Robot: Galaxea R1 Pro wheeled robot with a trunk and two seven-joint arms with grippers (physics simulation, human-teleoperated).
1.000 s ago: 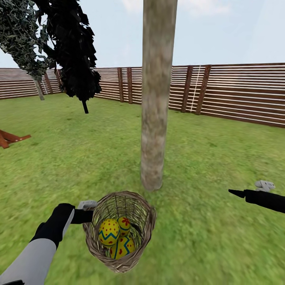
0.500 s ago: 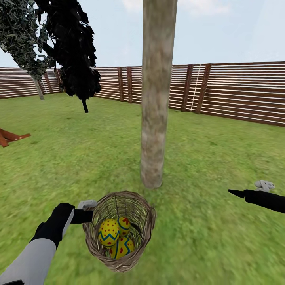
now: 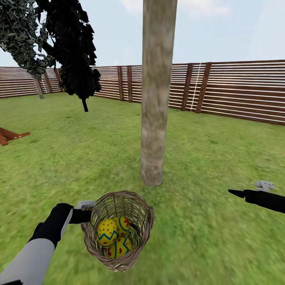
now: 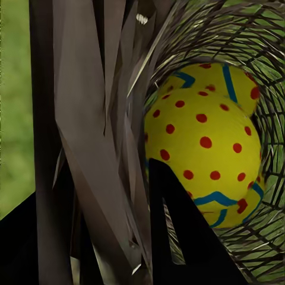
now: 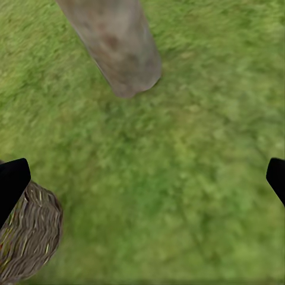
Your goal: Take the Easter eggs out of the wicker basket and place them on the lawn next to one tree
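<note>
While the head view takes in the whole garden, with its brown slatted wooden fence and dark conifers at the far side, the small round basket of brown open-weave wicker is near the bottom of the picture, over the green mottled lawn and near the foot of the tall pale grey-brown tree trunk. Three yellow Easter eggs with blue zigzag bands and red marks lie together inside the basket, touching one another. The left gripper is at the basket's left rim; the left wrist view settles the grip, with the wicker wall pinched between the dark fingers, one finger inside beside a red-dotted egg and one outside. The right gripper hangs well off to the right above bare grass; from the head view its jaw state is unclear, but the right wrist view shows its two fingertips at opposite edges, spread wide with nothing between them, with the trunk's base and the basket's side beyond
</note>
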